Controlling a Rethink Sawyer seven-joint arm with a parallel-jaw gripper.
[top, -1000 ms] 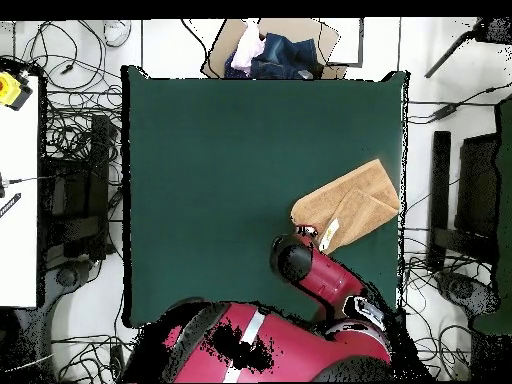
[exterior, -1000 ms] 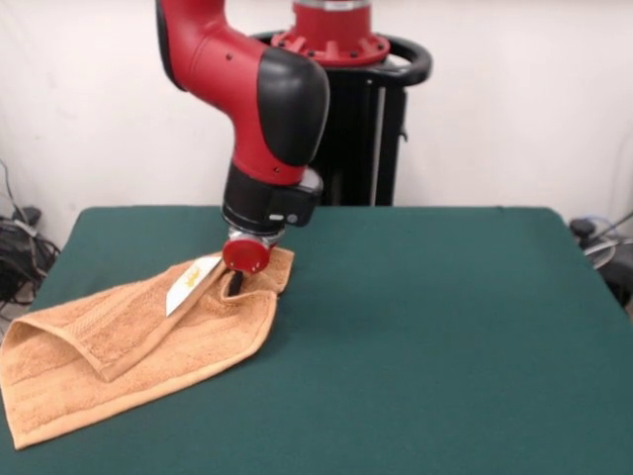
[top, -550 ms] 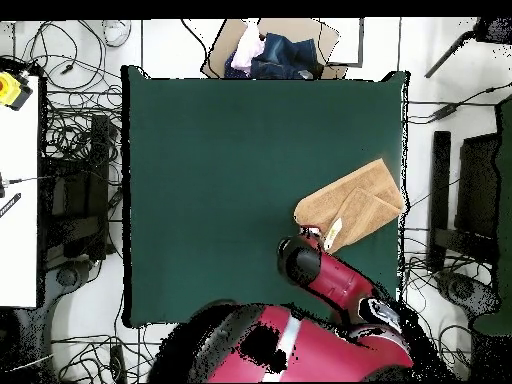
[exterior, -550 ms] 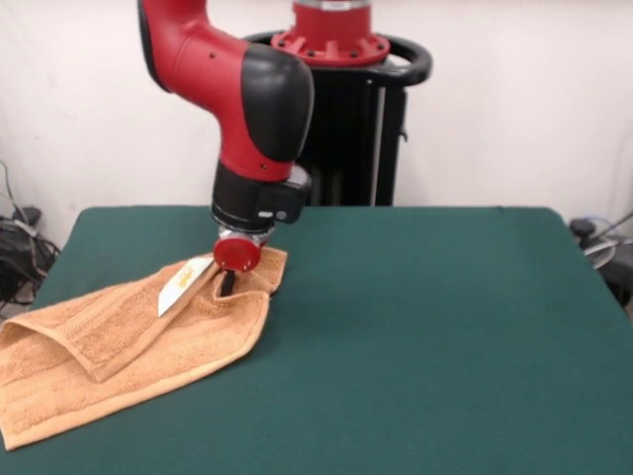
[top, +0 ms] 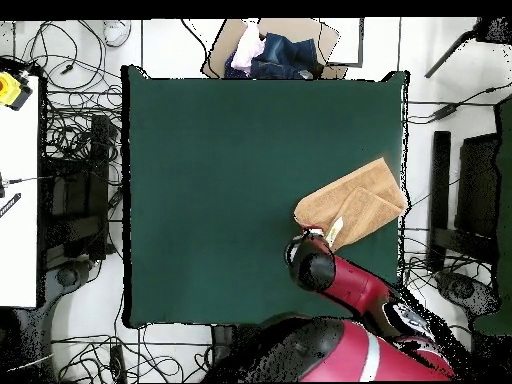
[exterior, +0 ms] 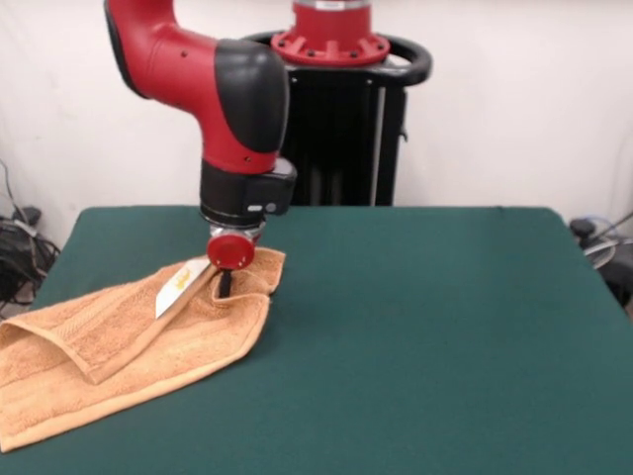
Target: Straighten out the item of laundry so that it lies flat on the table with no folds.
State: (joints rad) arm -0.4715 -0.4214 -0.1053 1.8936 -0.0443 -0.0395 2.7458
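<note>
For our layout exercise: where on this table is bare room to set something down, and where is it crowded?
The table is bare across its middle and the whole side away from the towel. It is crowded only at the towel's corner, where the hand presses down on the cloth by the white tag.

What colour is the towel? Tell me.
Orange-tan towel, seen best in the front view.

Orange-tan terry hand towel [exterior: 129,341] [top: 352,204] lies on the dark green table [exterior: 425,336] [top: 230,180], not flat. One flap is folded over the lower layer along a diagonal crease, woven border band showing. White care tag [exterior: 180,285] [top: 333,231] sits on top near the fold's far end. Towel reaches the table's side edge in the overhead view.
</note>
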